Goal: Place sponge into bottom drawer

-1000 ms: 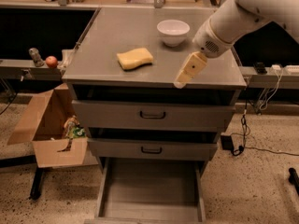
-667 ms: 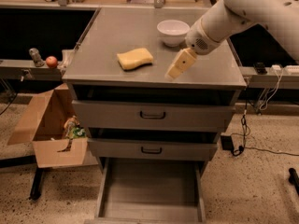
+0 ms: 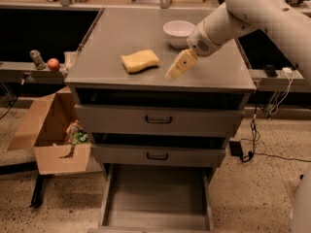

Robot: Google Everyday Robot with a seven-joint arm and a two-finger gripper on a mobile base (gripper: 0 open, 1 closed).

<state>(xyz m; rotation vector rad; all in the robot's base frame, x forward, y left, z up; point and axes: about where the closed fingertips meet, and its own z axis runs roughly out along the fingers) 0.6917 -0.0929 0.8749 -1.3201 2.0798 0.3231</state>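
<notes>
Camera view: my gripper point(image 3: 181, 65) hangs over the tabletop point(image 3: 112, 38), angled down and holding nothing; released or clenched, I cannot tell. The sponge point(image 3: 140, 61) lies near it but apart, to picture-left, long axis running across. The bottom drawer point(image 3: 155, 193) stands pulled out below.

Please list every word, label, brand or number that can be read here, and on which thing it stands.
No text can be read.
Sponge, bowl, bottom drawer: no markings show.
Colourful items in the cardboard box: print too blurred.
Gripper, above the cabinet top beside the sponge: no label shows.
</notes>
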